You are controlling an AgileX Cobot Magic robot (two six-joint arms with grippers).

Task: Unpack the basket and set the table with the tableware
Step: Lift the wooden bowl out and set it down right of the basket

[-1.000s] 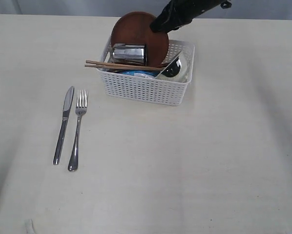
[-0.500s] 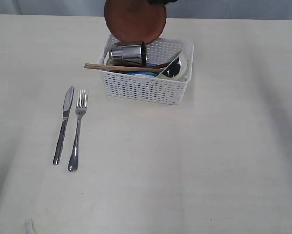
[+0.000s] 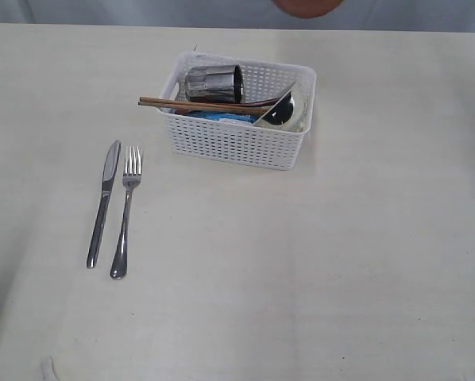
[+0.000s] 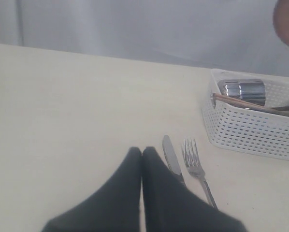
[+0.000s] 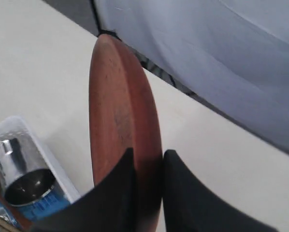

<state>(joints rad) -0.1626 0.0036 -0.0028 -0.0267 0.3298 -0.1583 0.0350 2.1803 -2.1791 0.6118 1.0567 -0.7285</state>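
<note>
The basket (image 3: 236, 147) stands on the worktop (image 3: 341, 262) with a steel cup (image 3: 214, 82) and chopsticks (image 3: 198, 104) inside. The right jaws pinch the plate (image 5: 120, 125) on edge, clear above it. The left jaws are pressed together, empty.

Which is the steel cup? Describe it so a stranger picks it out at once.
Find the white lattice basket standing on the beige table. At its left end in the exterior view, the steel cup lies on its side beside the chopsticks. It is the only shiny metal cup inside.
</note>
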